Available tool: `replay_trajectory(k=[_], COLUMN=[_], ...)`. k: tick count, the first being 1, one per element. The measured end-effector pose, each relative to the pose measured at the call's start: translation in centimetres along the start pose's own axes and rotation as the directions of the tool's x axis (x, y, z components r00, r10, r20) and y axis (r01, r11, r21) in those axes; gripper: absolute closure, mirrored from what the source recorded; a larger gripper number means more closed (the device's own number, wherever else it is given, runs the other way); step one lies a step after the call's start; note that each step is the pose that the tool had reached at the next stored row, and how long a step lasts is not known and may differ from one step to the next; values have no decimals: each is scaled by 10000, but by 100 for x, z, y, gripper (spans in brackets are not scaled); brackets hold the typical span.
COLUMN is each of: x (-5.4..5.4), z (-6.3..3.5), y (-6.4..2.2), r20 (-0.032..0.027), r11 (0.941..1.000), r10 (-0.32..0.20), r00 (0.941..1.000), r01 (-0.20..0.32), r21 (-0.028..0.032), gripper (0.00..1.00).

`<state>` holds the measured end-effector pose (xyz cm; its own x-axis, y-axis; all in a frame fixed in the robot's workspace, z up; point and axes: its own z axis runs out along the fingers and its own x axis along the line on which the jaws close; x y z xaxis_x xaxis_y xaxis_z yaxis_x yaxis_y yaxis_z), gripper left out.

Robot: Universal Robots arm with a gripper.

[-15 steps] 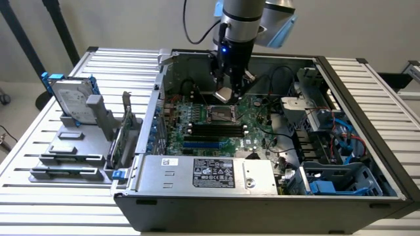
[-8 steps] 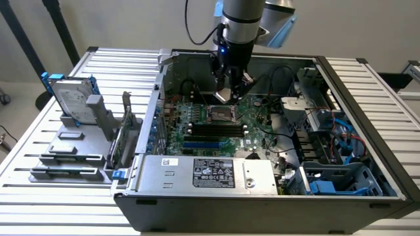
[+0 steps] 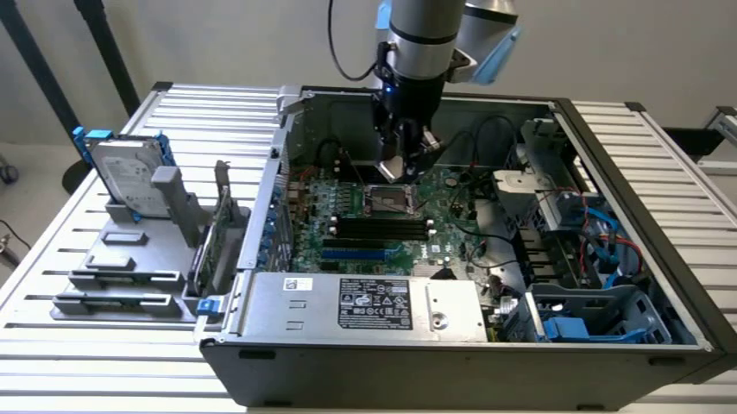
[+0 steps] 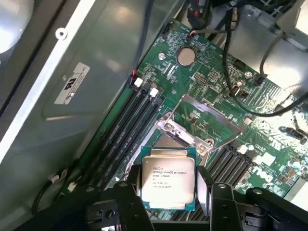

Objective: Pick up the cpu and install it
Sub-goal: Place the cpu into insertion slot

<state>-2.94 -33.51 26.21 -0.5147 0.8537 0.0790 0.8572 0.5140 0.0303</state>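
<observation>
Arm pose: the arm comes down near-vertically from above into the open computer case (image 3: 645,224), wrist pointing down, with the pincer (image 3: 398,162) inside the case above the motherboard (image 3: 450,233).

Pincer state: closed on the cpu (image 4: 168,179). The black fingers (image 4: 132,202) press on two opposite edges of the chip. Its silver top faces the wrist camera and the printing on it is readable.

Location of the cpu: held clear of the board, just short of the socket (image 4: 192,127). The socket lies directly below and slightly ahead of the pincer, its metal frame open. The chip does not touch it.

Edges and room: the memory slots (image 4: 130,125) run close beside one finger. The grey case wall (image 4: 72,96) stands further out on that same side. Black cables (image 4: 231,72) arch over the board beyond the socket, apart from the pincer. In the exterior view the space directly around the pincer is open, and the power supply (image 3: 357,302) sits well apart from it at the case's near edge.
</observation>
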Motion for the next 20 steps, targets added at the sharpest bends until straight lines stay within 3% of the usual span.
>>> replay_trajectory(k=[5, 10, 15, 20], x=[-2, -3, -5, -7], z=[22, 43, 64, 86], y=[-1, -1, -2, -3], r20=[11, 20, 24, 25], r11=[9969, 9876, 9720, 9508], r10=[789, 1564, 2347, 3095], r00=[9969, 9877, 9721, 9509], r01=[-789, -1564, -2347, -3094], r21=[-45, -90, -137, -183], gripper=[45, 45, 45, 45])
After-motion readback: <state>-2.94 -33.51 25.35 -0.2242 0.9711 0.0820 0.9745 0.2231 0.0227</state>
